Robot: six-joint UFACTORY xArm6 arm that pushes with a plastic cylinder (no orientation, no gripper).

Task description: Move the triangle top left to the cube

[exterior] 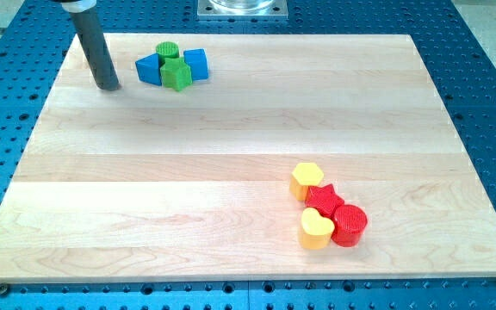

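My tip rests on the board near the view's top left, a short way to the left of a tight cluster of blocks. In that cluster a blue triangle is on the left, a blue cube is on the right, a green cylinder is at the top and a green star-like block is at the bottom centre. The tip and the blue triangle are apart.
A second cluster lies at the view's lower right: a yellow hexagon, a red star, a yellow heart and a red cylinder. The wooden board lies on a blue perforated table.
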